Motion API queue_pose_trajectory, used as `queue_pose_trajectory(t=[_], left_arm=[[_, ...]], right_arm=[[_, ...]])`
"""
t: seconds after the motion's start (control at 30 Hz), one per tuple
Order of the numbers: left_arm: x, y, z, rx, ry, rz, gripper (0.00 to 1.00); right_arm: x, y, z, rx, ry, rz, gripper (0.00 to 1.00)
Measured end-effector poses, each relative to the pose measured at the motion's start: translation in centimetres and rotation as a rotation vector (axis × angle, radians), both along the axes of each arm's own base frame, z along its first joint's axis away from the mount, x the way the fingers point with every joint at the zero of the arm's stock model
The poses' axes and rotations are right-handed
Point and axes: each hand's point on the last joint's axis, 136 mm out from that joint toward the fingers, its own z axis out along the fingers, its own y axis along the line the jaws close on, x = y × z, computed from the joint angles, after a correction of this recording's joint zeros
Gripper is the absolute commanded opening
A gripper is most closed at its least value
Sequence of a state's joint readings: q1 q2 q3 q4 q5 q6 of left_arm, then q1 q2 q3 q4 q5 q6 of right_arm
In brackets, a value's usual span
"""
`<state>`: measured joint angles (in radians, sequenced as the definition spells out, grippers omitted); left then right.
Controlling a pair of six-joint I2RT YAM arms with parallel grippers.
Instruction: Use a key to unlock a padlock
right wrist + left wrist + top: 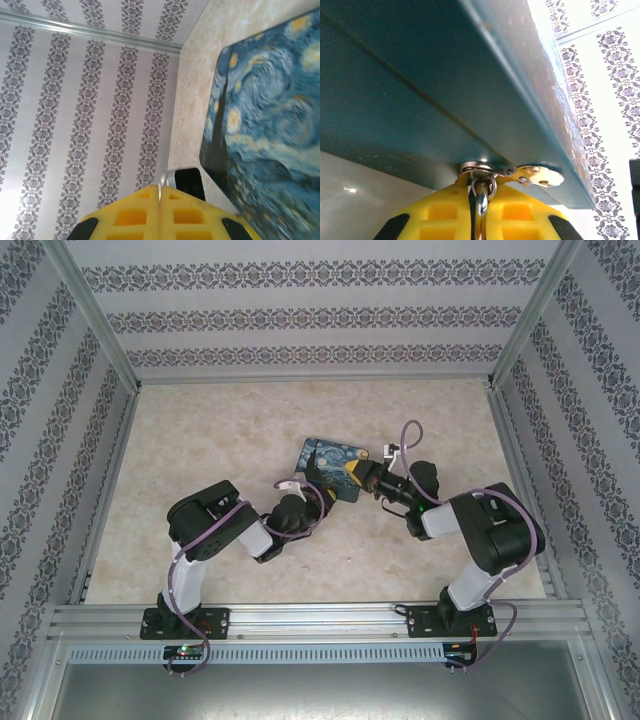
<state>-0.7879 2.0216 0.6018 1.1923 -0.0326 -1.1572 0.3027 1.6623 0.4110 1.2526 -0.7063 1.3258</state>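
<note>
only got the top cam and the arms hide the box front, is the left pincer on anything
observer: yes, left pincer is shut on a silver loop hooked through a metal fitting at the teal box's edge
operator: and the right one
observer: right pincer is shut, fingers pressed together beside the painted lid; a black and silver piece sits just past its tips
</note>
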Motion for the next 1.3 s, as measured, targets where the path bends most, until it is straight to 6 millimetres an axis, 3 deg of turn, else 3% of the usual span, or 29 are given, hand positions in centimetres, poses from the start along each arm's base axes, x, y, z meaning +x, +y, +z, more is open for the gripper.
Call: queue_pose_trajectory(t=[0.2, 0.47, 0.87, 1.17, 1.3], left_arm=[[-0.8, 1.3, 0.1, 0.006, 0.031, -0.016, 0.0], [-1.3, 1.3, 0.4, -0.011, 0.071, -0.08, 0.0], [-1.7, 0.0, 1.9, -0.171, 0.155, -0.126, 0.0], [-2.1, 1.0, 2.4, -0.245, 0.169, -0.078, 0.0], [-2.2, 1.5, 3.7, -0.26, 0.143, -0.064, 0.0]], right_arm=[[-4.9, -0.8, -3.0, -0.054, 0.044, 0.063, 0.0], [-8.2, -1.4, -4.1, -0.087, 0.035, 0.099, 0.0], [-9.3, -0.7, -5.3, -0.115, 0.061, 0.098, 0.0], [-8.9, 0.1, -7.6, -0.137, 0.137, 0.08, 0.0], [-8.9, 0.4, -8.4, -0.141, 0.173, 0.065, 0.0]])
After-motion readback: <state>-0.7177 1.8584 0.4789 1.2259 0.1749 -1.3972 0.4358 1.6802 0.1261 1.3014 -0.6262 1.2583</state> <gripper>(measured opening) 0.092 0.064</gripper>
